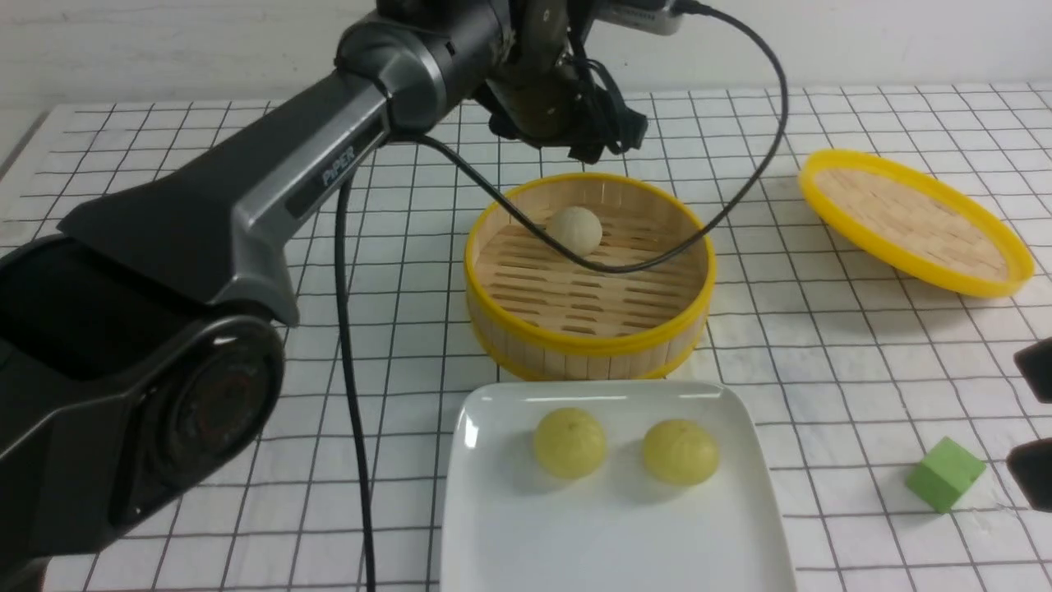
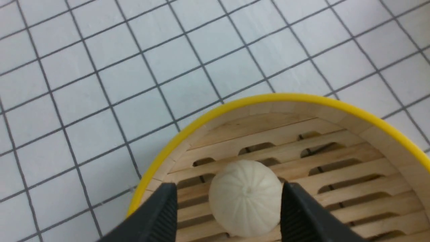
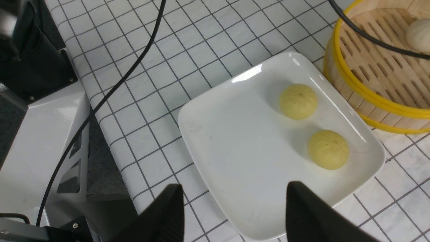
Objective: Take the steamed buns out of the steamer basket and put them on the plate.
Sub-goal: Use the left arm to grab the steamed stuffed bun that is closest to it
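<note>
One greyish-beige steamed bun (image 1: 575, 230) lies at the back of the steamer basket (image 1: 588, 345). Two pale yellow buns (image 1: 569, 442) (image 1: 680, 451) sit on the white plate (image 1: 608, 534) in front of the basket. My left gripper (image 1: 604, 144) hovers above the basket's far rim, open. In the left wrist view the bun (image 2: 247, 198) shows between its spread fingers (image 2: 161, 215), untouched, inside the basket rim (image 2: 268, 98). My right gripper (image 1: 1037, 419) is open and empty at the right edge; in its wrist view it (image 3: 235, 186) hangs over the plate (image 3: 235, 141).
The shallow woven lid (image 1: 912, 220) lies tilted at the back right. A green cube (image 1: 945, 474) sits near my right gripper. The left arm's black cable (image 1: 625, 267) droops across the basket. The table has a checked cloth.
</note>
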Available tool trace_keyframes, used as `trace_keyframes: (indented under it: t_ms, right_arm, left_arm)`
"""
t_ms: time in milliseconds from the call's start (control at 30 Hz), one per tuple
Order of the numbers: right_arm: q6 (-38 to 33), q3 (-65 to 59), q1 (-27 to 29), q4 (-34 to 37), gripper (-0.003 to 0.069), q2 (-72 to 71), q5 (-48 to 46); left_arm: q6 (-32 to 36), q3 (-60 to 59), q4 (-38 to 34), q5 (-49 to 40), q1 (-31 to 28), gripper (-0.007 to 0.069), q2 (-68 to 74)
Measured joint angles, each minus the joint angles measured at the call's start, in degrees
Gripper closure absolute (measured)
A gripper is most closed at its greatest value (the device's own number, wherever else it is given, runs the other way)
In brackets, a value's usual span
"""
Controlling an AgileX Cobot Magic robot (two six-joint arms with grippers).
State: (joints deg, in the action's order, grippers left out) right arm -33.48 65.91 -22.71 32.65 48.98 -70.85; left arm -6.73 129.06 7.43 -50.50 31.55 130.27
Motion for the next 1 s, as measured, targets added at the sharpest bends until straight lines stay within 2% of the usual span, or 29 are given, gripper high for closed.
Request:
trace_keyframes:
  t_ms: [200, 400, 867, 1000]
  right_arm:
    - [0.0, 0.0, 0.0, 0.1, 0.0248, 0.0, 0.0]
    - [0.0, 0.0, 0.0, 0.1, 0.0248, 0.0, -0.1]
    - [0.0, 0.0, 0.0, 0.1, 0.0248, 0.0, -0.2]
    - [0.0, 0.0, 0.0, 0.1, 0.0248, 0.0, -0.2]
  left_arm:
    - [0.2, 0.0, -2.3, 2.4, -1.2, 0.0197, 2.6]
    - [3.7, 0.1, -6.7, 3.3, -1.1, 0.0197, 5.7]
    - [4.0, 0.1, -6.9, 2.6, -1.1, 0.0201, 7.2]
    - [4.1, 0.1, -7.4, 1.9, -1.1, 0.0269, 7.7]
